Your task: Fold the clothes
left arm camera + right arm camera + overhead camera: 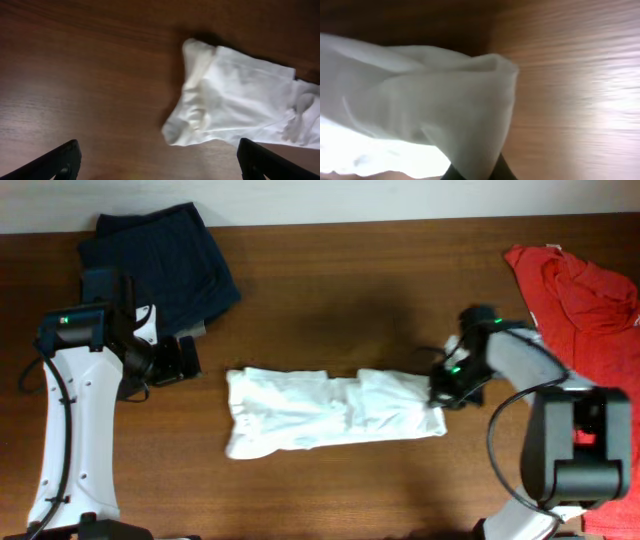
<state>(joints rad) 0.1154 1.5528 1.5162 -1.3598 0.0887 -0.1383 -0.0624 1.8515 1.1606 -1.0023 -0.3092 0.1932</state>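
Right wrist view: the right gripper [476,173] is clenched on one end of the white T-shirt [420,115], with fabric bunched between its fingers. The left gripper [160,162] stands fully released over the table [75,75], near the shirt's other end. Overhead, the shirt lies mid-table as a long rumpled band between the arms.

White T-shirt [240,100] on table [75,75], pincer [159,162] agape
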